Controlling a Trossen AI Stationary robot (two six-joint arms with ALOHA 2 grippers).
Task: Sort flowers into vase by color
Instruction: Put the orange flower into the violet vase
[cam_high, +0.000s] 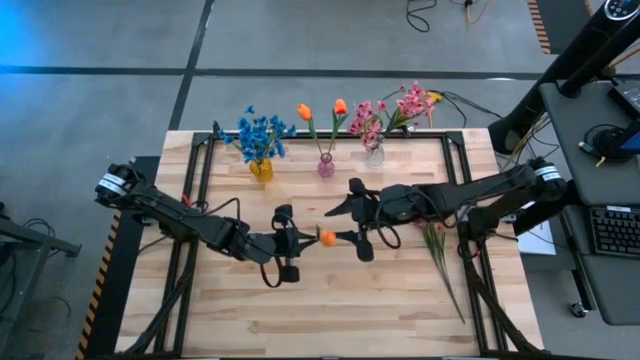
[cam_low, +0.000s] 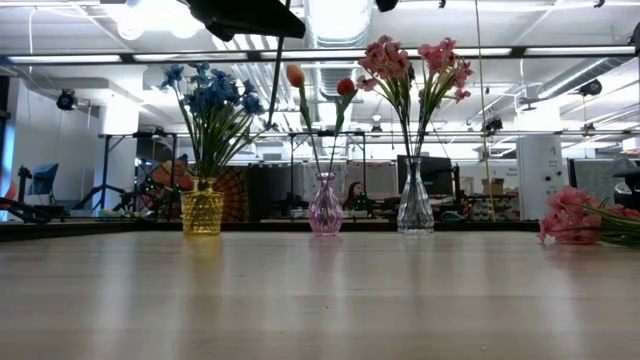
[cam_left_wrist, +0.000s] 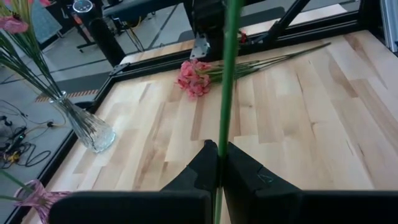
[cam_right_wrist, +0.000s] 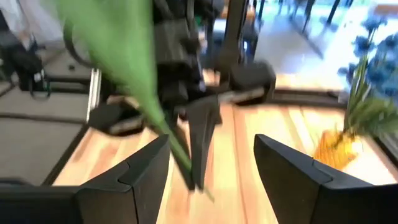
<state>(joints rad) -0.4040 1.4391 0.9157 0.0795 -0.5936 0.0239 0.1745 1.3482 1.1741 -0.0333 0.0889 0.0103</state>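
Observation:
My left gripper (cam_high: 303, 241) is shut on the green stem (cam_left_wrist: 225, 93) of an orange-budded flower (cam_high: 327, 237) above the table's middle. My right gripper (cam_high: 342, 223) faces it from the right, open. In the right wrist view, the blurred green of the flower (cam_right_wrist: 134, 81) passes between its fingers, close to one of them. At the far edge stand a yellow vase with blue flowers (cam_high: 260, 168), a pink vase with two orange flowers (cam_high: 326, 165) and a clear vase with pink sprays (cam_high: 374, 153). A pink flower (cam_high: 437, 250) lies flat on the table at the right. My left gripper pinches the flower's green stem (cam_left_wrist: 220, 144) between its two fingers. The fingers come from the table's left, slanting a little downward, and lie across the stem. The stem rises from the hold, clear of the table, with the orange bud up toward my right gripper. Whether my right gripper touches the flower cannot be told.
The lying pink flower's blossom (cam_left_wrist: 196, 78) points toward the table's middle, its stem toward the near right corner. Black frame rails (cam_high: 200, 175) run along the table's left and right sides. Bare wood (cam_high: 330, 310) lies toward the near edge.

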